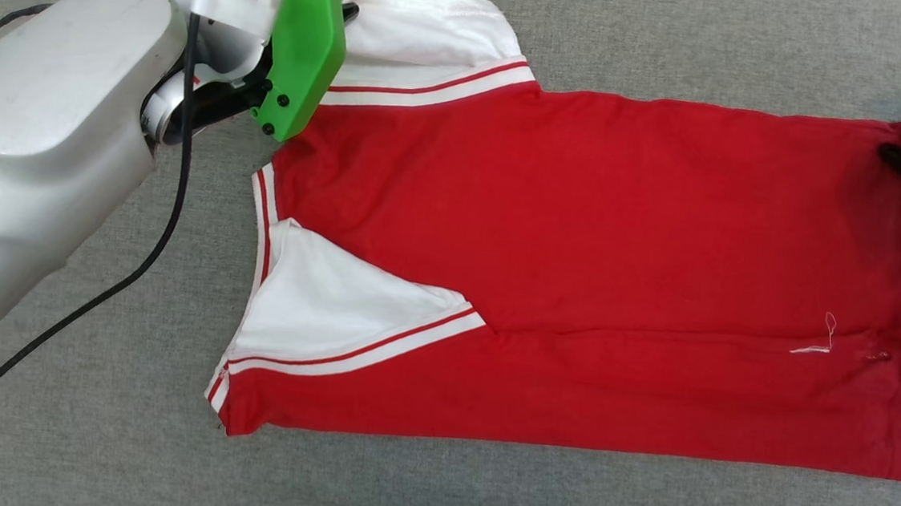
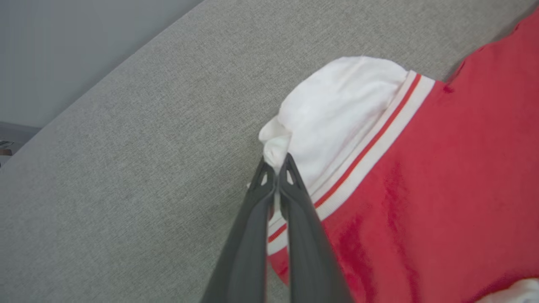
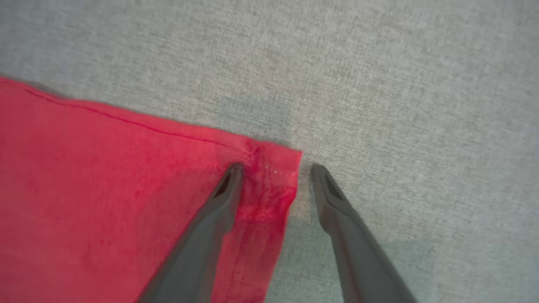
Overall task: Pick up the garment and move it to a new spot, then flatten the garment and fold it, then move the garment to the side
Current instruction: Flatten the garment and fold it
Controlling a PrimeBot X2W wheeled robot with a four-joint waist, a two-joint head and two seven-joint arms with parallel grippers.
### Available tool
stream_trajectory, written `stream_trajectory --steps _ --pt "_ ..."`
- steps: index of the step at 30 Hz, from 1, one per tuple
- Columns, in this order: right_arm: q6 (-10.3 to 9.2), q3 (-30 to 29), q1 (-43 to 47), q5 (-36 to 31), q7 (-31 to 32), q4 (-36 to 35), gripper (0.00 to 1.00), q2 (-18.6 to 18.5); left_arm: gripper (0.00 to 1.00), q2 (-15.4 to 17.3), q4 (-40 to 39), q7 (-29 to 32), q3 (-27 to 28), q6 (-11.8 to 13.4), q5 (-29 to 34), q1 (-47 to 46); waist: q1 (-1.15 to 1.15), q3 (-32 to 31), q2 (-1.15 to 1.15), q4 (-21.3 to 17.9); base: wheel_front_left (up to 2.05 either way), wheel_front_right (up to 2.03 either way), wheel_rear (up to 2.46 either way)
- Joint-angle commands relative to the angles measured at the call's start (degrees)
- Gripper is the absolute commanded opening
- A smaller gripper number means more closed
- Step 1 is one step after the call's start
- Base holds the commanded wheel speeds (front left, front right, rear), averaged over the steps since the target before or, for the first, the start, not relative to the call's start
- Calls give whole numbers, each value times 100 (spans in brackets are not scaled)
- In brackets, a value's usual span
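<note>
- Has the garment (image 1: 596, 240) lying spread out on the grey fabric surface (image 1: 559, 503), with its red body stretched across the middle of the head view and a plain red face up.
- Points the sleeve end toward the robot's left and the straight hem toward its right.
- Shows the far white sleeve (image 1: 427, 34) sticking out past the top edge of the red body, its red-and-white striped trim running along the seam.
- Shows the near white sleeve (image 1: 325, 307) folded inward over the red body, striped trim slanting across it.
- Pinches the edge of the far sleeve with the left gripper (image 2: 276, 168), fingers pressed tight together and a small tuft of white cloth bunched at the tips.
- Hides most of that claw in the head view behind a green mount (image 1: 302, 40), beside the pale forearm (image 1: 34, 132) and a black cable (image 1: 165, 206) trailing down over the grey surface.
- Straddles the far hem corner with the right gripper (image 3: 276, 168), jaws wide and not closed on the cloth.
- Sets one dark finger (image 3: 210, 219) on the red fabric and the other (image 3: 349, 235) over bare grey surface just past the garment's edge.
- Carries a loose white thread (image 1: 813, 346) on the red cloth near the hem.
</note>
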Motion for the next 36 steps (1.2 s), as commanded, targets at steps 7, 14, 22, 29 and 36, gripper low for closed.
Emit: stream_trajectory --steps 7,14,22,29,36 --pt "6 294 118 31 -1224 52 0 121 0 150 213 -424 -143 -16 -150 204 0 -641 0 -148 0 0 0" --pt "6 498 613 112 -2085 -117 0 -39 0 389 57 -917 -281 -7 -234 897 0 -1372 0 -180 0 0 0" --pt "6 544 1545 231 -2709 -465 0 -239 0 810 -652 -1248 -443 327 -320 1893 0 -1909 0 -167 0 0 0" --pt "6 403 2523 354 -2897 -766 0 -364 0 1124 -1324 -1463 -576 778 -480 2874 0 -2139 0 -115 0 0 0" --pt "6 152 3257 403 -2847 -856 0 -339 0 1136 -1506 -1730 -653 1046 -686 3670 0 -2030 0 -82 0 0 0"
